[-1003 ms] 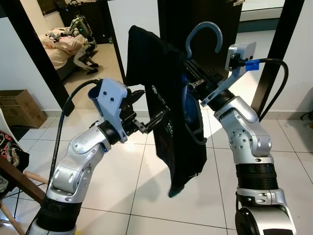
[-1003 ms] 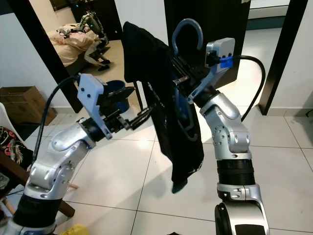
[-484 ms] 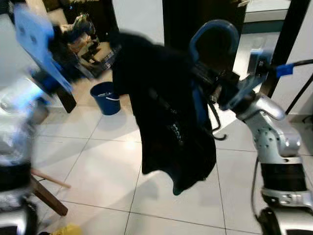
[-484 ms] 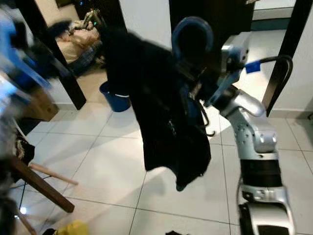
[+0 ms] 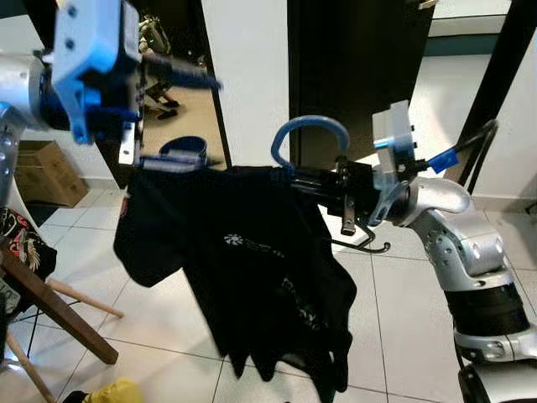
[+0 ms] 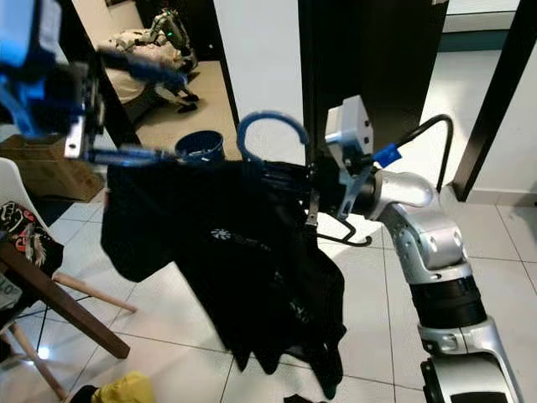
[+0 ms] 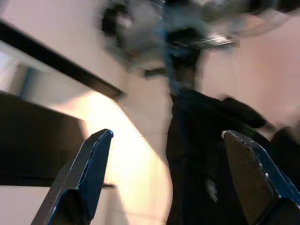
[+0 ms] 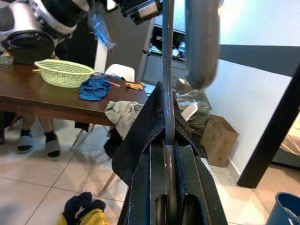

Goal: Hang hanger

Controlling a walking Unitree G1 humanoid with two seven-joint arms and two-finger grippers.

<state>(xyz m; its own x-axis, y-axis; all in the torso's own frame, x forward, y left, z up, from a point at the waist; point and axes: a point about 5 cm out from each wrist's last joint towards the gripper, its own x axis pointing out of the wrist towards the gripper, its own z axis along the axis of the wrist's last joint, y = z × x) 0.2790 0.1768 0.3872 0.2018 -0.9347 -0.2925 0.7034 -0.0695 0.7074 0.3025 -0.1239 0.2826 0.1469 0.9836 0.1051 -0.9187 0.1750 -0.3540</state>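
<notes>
Blue hanger [image 5: 309, 134] with black shirt [image 5: 252, 277] draped, hook up, pinched at the neck by right gripper [image 5: 323, 186]. Left gripper [image 5: 159, 113] spread open, up beside the shirt's far shoulder.
</notes>
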